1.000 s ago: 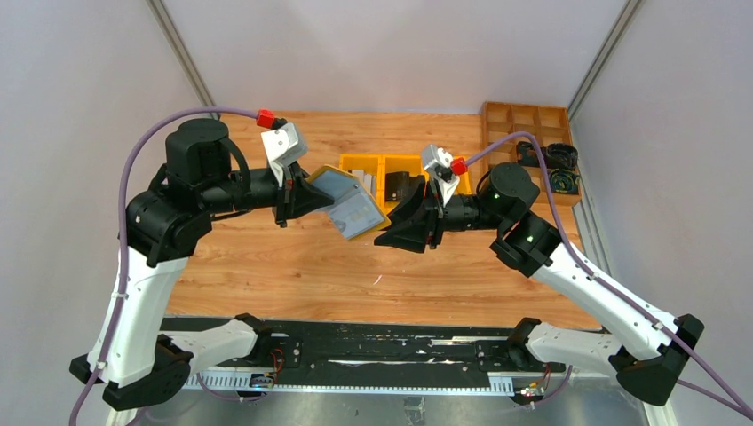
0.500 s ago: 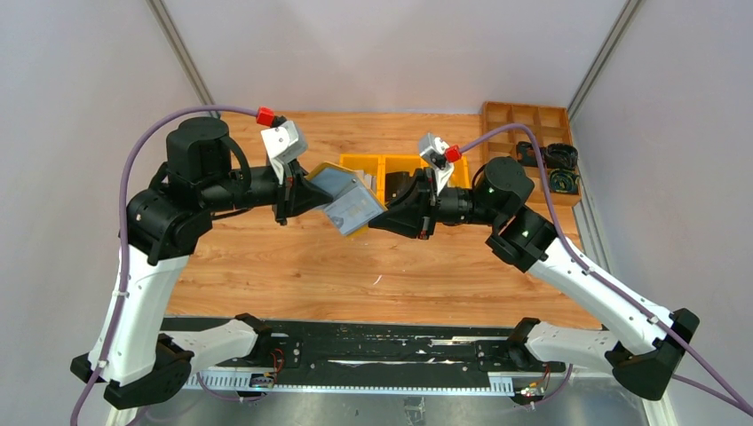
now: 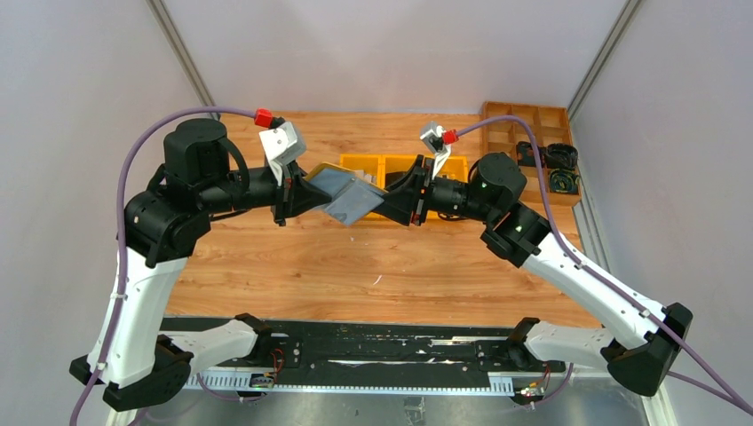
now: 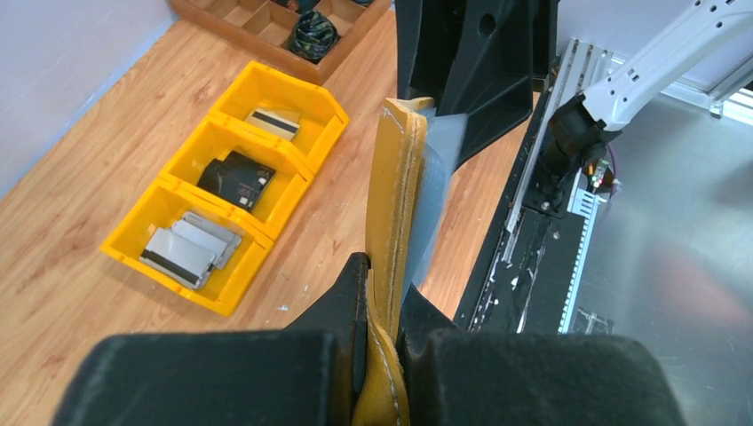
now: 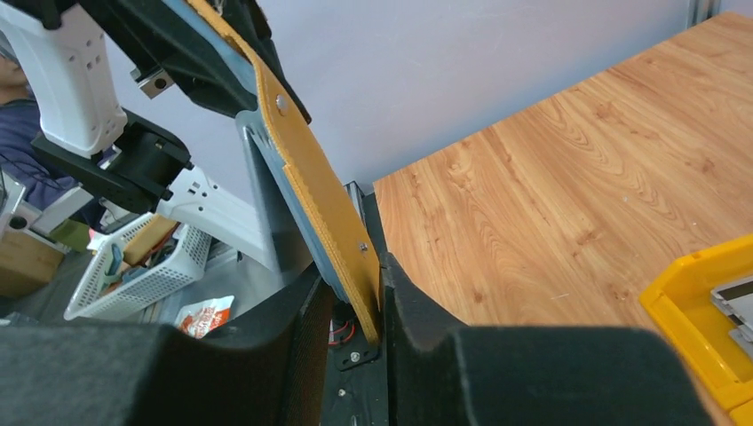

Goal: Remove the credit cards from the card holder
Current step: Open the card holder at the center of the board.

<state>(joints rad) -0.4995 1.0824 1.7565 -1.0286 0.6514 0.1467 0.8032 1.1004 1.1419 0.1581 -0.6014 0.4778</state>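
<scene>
The card holder (image 3: 348, 197) hangs in the air between the two arms, mustard-yellow outside and silvery-grey inside. My left gripper (image 3: 306, 192) is shut on its left end. In the left wrist view my left gripper (image 4: 384, 286) pinches the yellow stitched edge (image 4: 396, 204). My right gripper (image 3: 389, 202) is at the holder's right edge. In the right wrist view the yellow flap (image 5: 311, 191) sits between my right gripper's (image 5: 352, 312) open jaws, touching one finger with a gap to the other. No card shows apart from the grey inner face. Grey cards (image 4: 188, 250) lie in a yellow bin.
Three joined yellow bins (image 3: 380, 166) stand behind the holder; one holds a black block (image 4: 235, 175), another a card (image 4: 272, 122). A brown wooden divided tray (image 3: 526, 120) stands at the back right, with black round parts (image 3: 558, 169) in it. The rail (image 3: 355, 351) lies along the near edge.
My right gripper has moved toward the back until its jaws straddle the holder's free edge. The holder has tipped flatter. My left gripper has kept its hold.
</scene>
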